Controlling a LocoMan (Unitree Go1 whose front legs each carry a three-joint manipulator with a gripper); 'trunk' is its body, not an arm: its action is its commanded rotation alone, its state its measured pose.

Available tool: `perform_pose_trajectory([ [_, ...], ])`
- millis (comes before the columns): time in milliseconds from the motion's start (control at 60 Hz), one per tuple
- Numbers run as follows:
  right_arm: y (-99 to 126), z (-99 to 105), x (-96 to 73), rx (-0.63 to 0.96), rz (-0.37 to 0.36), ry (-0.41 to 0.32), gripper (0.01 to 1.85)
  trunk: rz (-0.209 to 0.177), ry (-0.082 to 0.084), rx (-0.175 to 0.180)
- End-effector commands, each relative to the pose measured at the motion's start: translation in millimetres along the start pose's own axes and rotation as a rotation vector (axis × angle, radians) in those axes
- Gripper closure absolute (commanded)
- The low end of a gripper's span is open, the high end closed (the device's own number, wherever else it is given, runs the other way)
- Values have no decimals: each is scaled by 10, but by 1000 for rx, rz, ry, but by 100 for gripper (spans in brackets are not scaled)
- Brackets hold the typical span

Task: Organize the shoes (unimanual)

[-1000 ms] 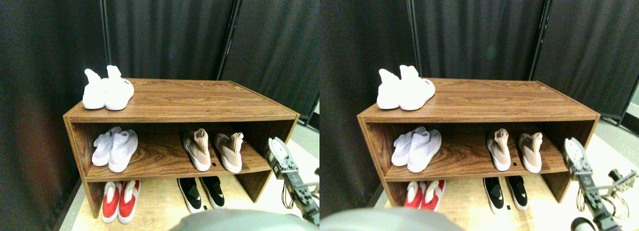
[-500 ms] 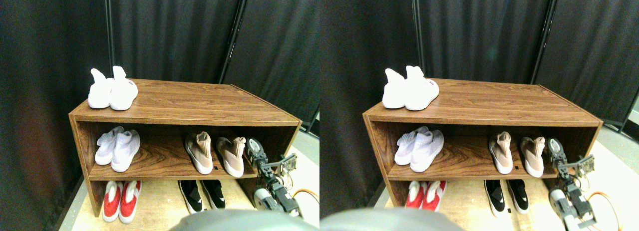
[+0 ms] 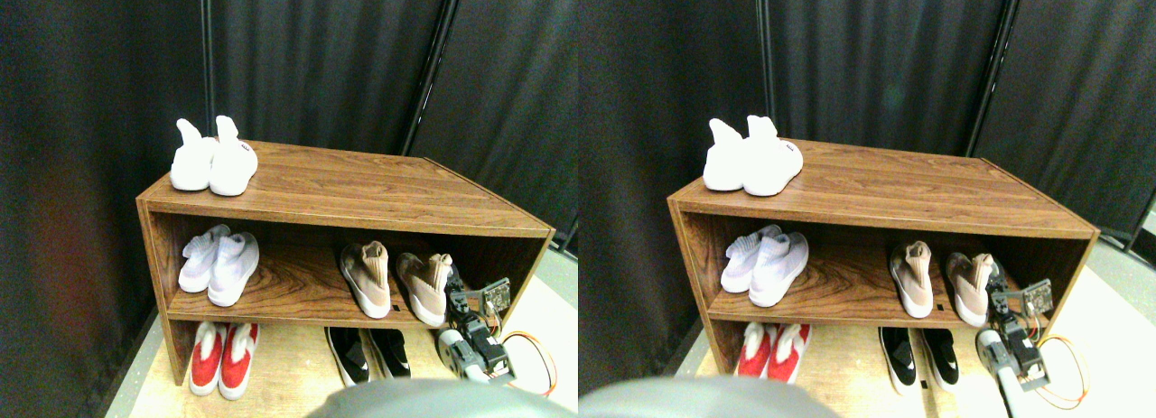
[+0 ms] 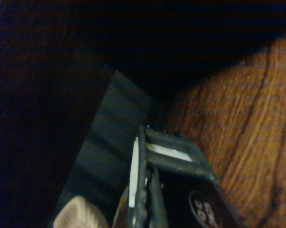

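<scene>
1. Right gripper (image 3: 454, 285): inside the middle compartment of the shoe rack (image 3: 343, 188), at its right end, just beside the outer flank of the right tan shoe (image 3: 424, 287). Contact with the shoe not confirmable. Grip state (released or clenched) not determinable from either view; nothing visibly grasped.
2. Reference pairs at the left: white pair (image 3: 214, 156) on the top board, pale pair (image 3: 219, 264) on the middle board (image 3: 289, 290), red pair (image 3: 221, 359) on the floor. Each set close, toes forward. Take as the target spacing.
3. Left tan shoe (image 3: 366, 278): on the middle board, toe angled outward and forward, apart from its mate. Leave in place as the stop.
4. Right tan shoe: push sideways toward the left tan shoe, low on the sole and not on the soft ribbed collar, to avoid tipping.
5. Keep the push slow and parallel to the board edge; likely risk is the toe sliding off the front lip.
6. Watch clearance against the rack's right wall, close by in the wrist view, where only a tan corner (image 4: 79, 216) of the shoe shows.
7. Black pair (image 3: 368, 350) below: not involved.
</scene>
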Motion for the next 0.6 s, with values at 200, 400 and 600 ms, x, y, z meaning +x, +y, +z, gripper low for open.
perform_pose_trajectory([
  [200, 93, -196, -82, 33, 41, 46, 180, 29, 24, -31],
  [400, 132, -352, -162, 46, 33, 43, 180, 32, 25, -33],
  [600, 131, -402, -160, 62, 39, 69, 180, 37, 23, -33],
])
